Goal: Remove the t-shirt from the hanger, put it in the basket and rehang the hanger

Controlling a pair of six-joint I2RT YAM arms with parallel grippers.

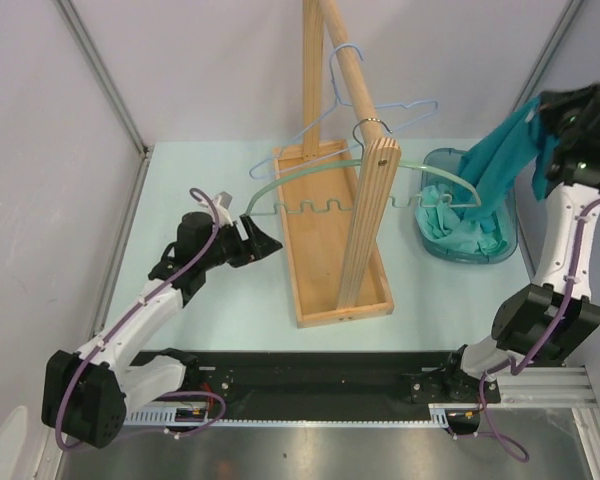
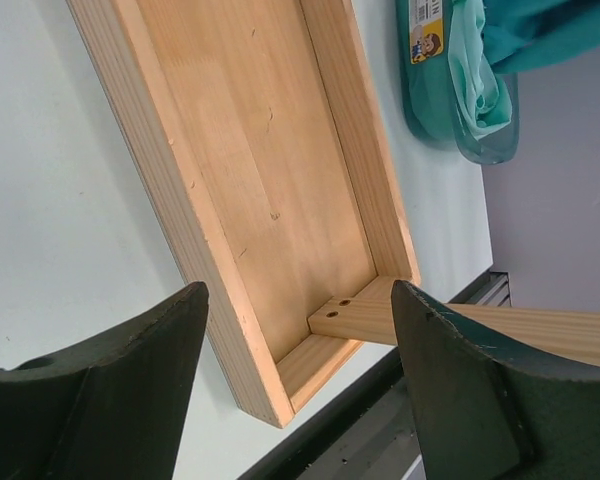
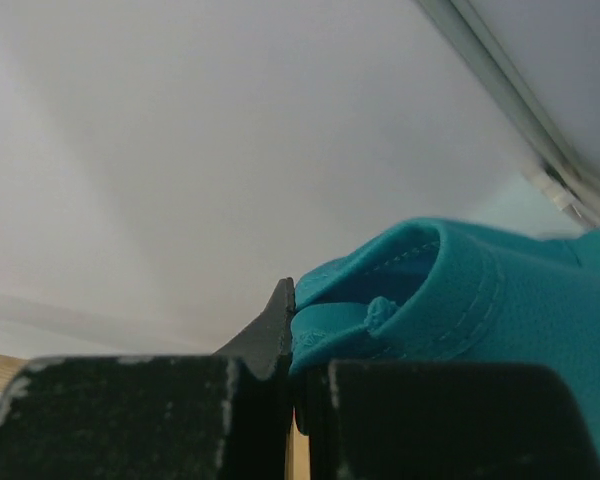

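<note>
T-shirt (image 1: pixel 502 165) clamped in raised right gripper (image 1: pixel 537 113), hanging down to blue bin (image 1: pixel 509 241), left gripper (image 1: pixel 256 236) apart, empty

Right pincer (image 1: pixel 538 112) pinching raised t-shirt (image 1: pixel 500 160), hanger (image 1: pixel 306 207) on rack (image 1: pixel 370 190)

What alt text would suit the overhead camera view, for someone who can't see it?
The right gripper holds a teal t-shirt raised over a blue basket. The left gripper is open beside a green hanger hooked on a wooden rack.
</note>
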